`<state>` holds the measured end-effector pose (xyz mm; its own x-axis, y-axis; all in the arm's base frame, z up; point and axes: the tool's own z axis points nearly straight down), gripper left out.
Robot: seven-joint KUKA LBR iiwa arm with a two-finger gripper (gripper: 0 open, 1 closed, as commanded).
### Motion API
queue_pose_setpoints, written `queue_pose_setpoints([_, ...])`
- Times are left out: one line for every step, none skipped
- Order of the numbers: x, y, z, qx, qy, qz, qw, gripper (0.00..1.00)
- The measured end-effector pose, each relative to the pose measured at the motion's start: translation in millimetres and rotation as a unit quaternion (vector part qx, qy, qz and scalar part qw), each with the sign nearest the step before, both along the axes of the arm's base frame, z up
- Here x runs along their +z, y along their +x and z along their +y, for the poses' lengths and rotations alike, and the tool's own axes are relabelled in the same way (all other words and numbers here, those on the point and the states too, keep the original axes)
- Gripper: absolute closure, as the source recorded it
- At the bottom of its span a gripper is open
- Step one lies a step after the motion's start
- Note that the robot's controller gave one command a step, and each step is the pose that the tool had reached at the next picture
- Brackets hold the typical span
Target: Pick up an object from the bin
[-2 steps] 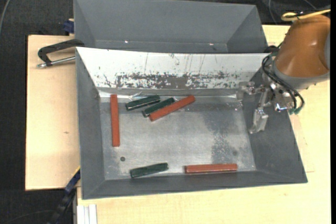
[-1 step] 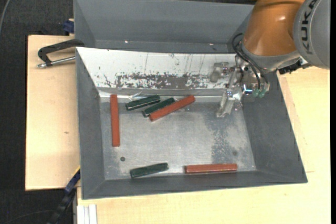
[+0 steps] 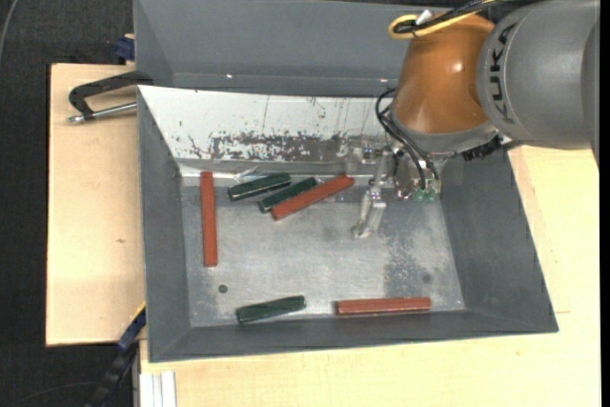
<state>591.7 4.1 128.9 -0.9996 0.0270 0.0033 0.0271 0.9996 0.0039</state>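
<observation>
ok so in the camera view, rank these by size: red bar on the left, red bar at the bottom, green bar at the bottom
1. Left red bar and bottom red bar: they look alike in length and width, so I won't rank them.
2. Bottom green bar: clearly shorter.

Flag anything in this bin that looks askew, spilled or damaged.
Nothing looks spilled or damaged. One untidy spot: two green sticks and a red stick lie slanted and overlapping near the back wall of the bin, just left of the gripper.
</observation>
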Motion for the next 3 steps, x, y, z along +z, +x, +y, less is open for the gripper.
queue_pose_setpoints([-60.2, 4.7, 38.0, 0.043, -0.001, -0.0023, 0.9991, 0.0])
queue_pose_setpoints([-56.9, 8.6, 129.7, 0.145, 0.0, -0.0066, 0.9894, 0.0])
queue_pose_setpoints([-56.6, 9.3, 43.6, 0.188, -0.002, -0.0044, 0.9822, 0.0])
